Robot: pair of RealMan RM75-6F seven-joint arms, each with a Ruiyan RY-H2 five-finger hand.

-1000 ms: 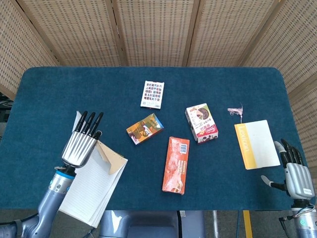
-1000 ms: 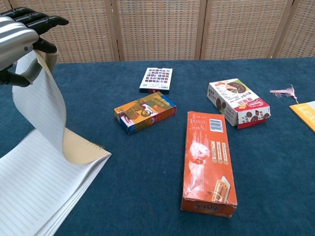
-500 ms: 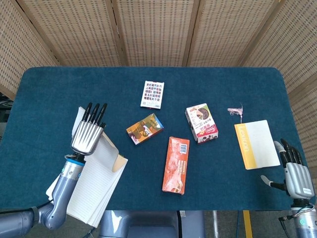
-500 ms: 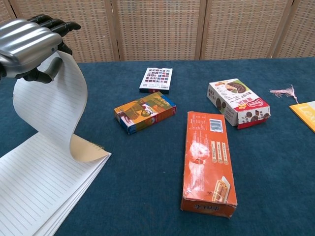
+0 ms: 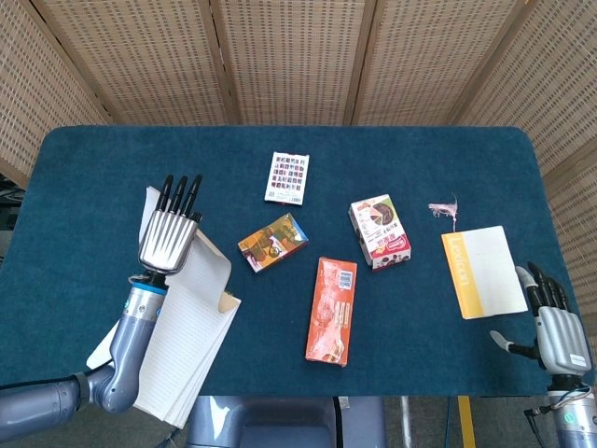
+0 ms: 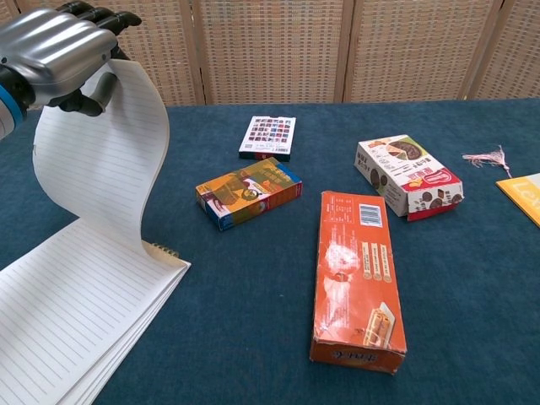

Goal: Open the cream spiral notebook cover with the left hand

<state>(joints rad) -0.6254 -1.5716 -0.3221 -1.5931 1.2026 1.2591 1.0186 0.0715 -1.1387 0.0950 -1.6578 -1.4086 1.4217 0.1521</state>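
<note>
Notebook (image 6: 76, 312): lies at the desk's (image 5: 420, 168) near-left corner, spiral edge away from the robot, long axis running near to far.
Cover (image 6: 105, 160): lifted, curling up from the spiral; its free edge is at the top, in the left hand.
Left hand (image 6: 59, 51): fingers (image 6: 101, 17) nearly straight, thumb pinching that free edge against them, directly above the spiral.
Right hand (image 5: 557, 331): fingers spread, holding nothing, at the near-right corner, well apart.
Key relation: the hinge lies below the left hand; judging by this, folding the cover flat calls for carrying it farther away, past the spiral.
</note>
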